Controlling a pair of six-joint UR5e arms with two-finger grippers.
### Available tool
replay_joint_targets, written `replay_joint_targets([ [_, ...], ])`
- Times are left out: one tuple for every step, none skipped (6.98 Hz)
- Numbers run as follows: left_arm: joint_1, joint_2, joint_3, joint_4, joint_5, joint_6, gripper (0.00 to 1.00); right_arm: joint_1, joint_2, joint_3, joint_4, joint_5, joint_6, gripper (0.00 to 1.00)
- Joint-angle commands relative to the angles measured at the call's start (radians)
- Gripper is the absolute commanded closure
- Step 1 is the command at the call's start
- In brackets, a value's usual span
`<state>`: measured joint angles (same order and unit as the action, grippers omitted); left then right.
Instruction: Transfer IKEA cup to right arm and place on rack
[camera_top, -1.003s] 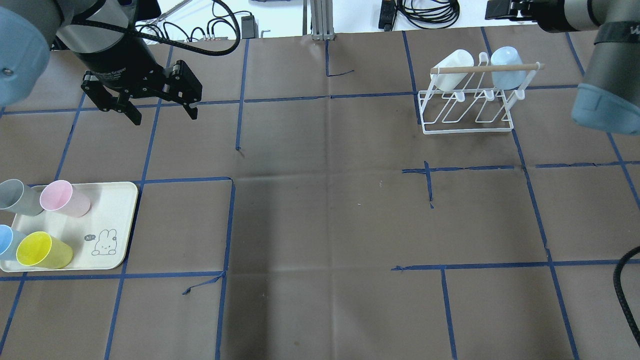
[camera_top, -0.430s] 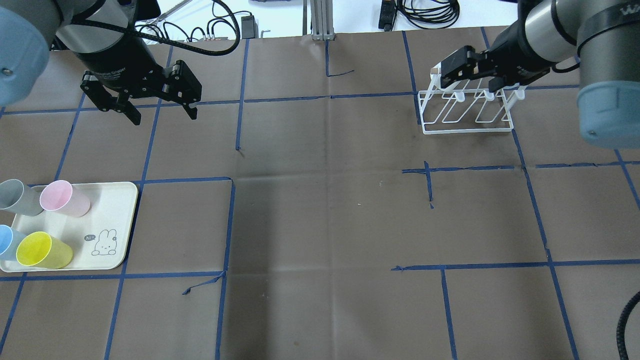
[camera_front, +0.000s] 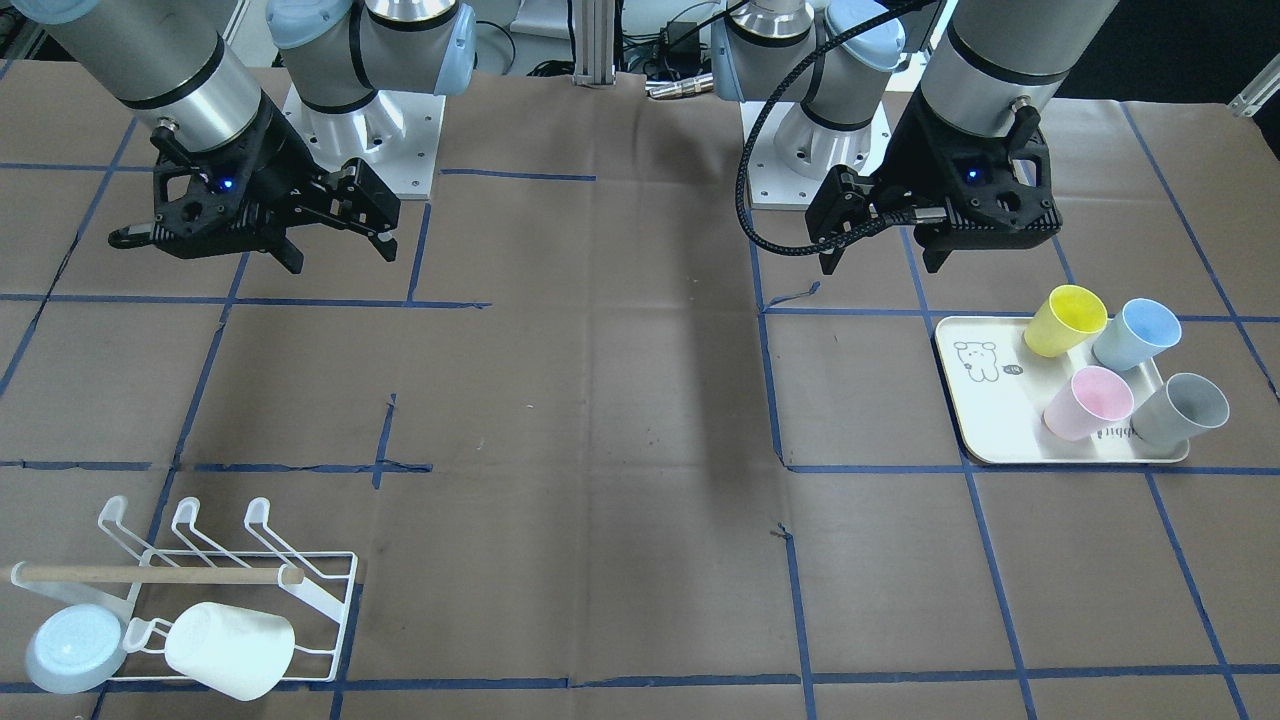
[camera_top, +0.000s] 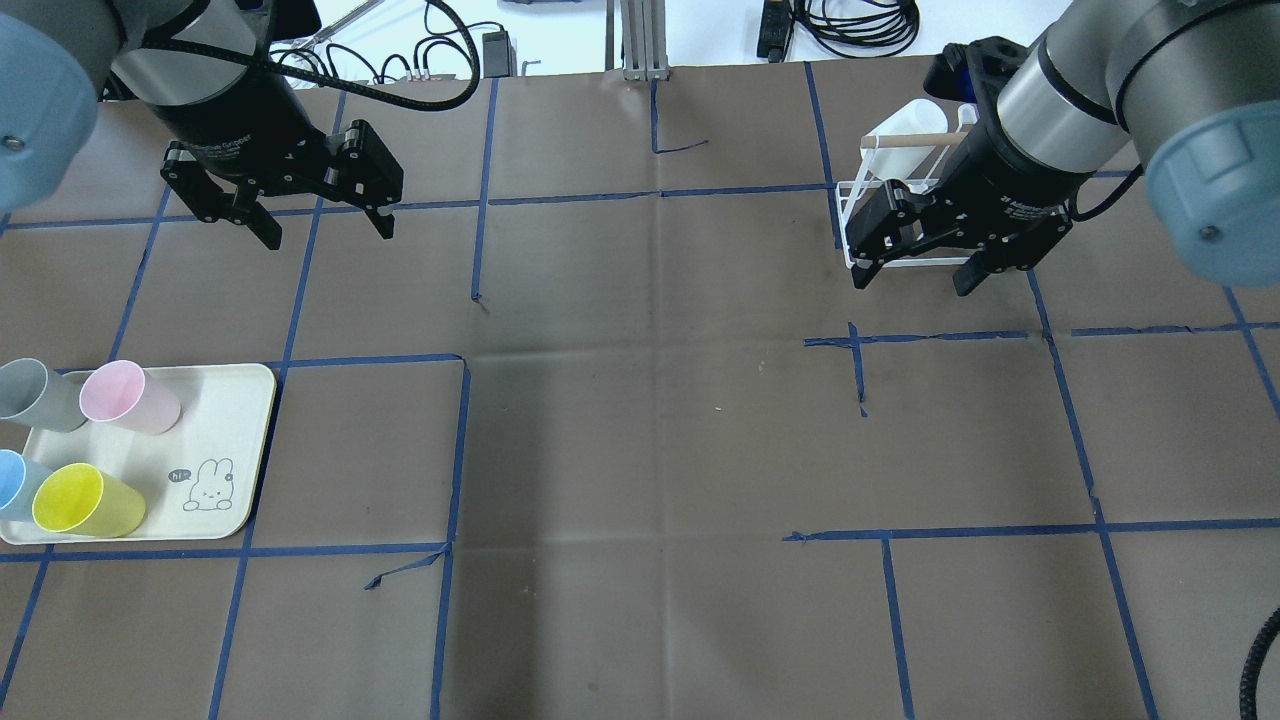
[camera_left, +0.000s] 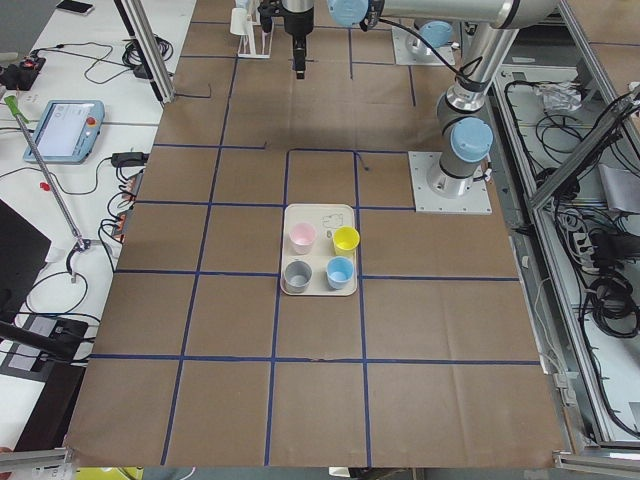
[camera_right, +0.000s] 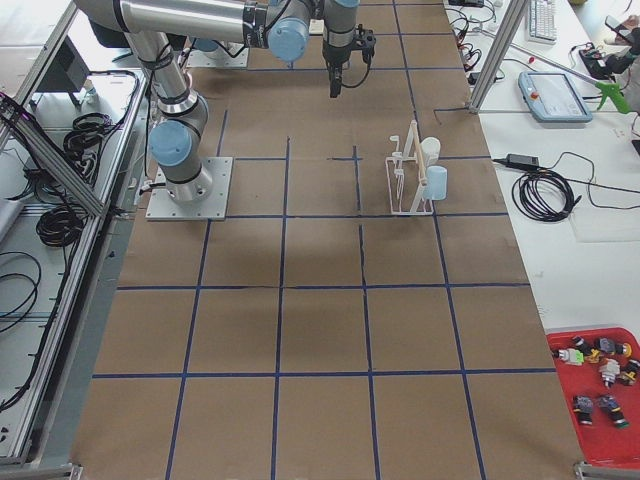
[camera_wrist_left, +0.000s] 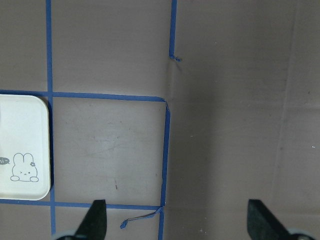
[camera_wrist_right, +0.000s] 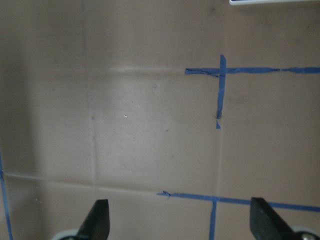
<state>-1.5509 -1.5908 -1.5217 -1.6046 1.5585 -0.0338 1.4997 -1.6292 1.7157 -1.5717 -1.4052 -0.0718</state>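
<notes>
Our left gripper (camera_top: 330, 235) hangs with its jaws wide apart and nothing between them, over bare table paper (camera_top: 640, 450), well apart from the cream tray (camera_top: 230, 420). Our right gripper (camera_top: 913, 285) is likewise spread and empty. The overhead view lays it across the rack (camera_front: 150, 574), but the front view shows the two well apart.

Four cups stand close together on the tray, mouths up: yellow cup (camera_top: 85, 500), pink cup (camera_top: 128, 396), blue cup (camera_top: 15, 485) and grey cup (camera_top: 30, 393). We cannot tell which is meant. The rack carries a white cup (camera_front: 230, 648) and a pale blue cup (camera_front: 72, 648).

We judge the pick-up not yet begun. Next, the left gripper must reach the tray, close around one cup without nudging its neighbours, and leave free wall for the right gripper.
</notes>
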Motion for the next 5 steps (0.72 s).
replay_joint_targets([
  [0.000, 0.000, 0.000, 0.000, 0.000, 0.000, 0.00, 0.010, -0.001, -0.059, 0.103, -0.148, 0.138, 0.00],
  [0.000, 0.000, 0.000, 0.000, 0.000, 0.000, 0.00, 0.037, 0.000, -0.088, 0.101, -0.132, 0.170, 0.00],
  [0.000, 0.000, 0.000, 0.000, 0.000, 0.000, 0.00, 0.078, 0.002, -0.096, 0.085, -0.130, 0.171, 0.00],
  [0.000, 0.000, 0.000, 0.000, 0.000, 0.000, 0.00, 0.103, 0.008, -0.096, 0.061, -0.130, 0.168, 0.00],
  [0.000, 0.000, 0.000, 0.000, 0.000, -0.002, 0.00, 0.108, 0.026, -0.097, 0.029, -0.133, 0.153, 0.00],
])
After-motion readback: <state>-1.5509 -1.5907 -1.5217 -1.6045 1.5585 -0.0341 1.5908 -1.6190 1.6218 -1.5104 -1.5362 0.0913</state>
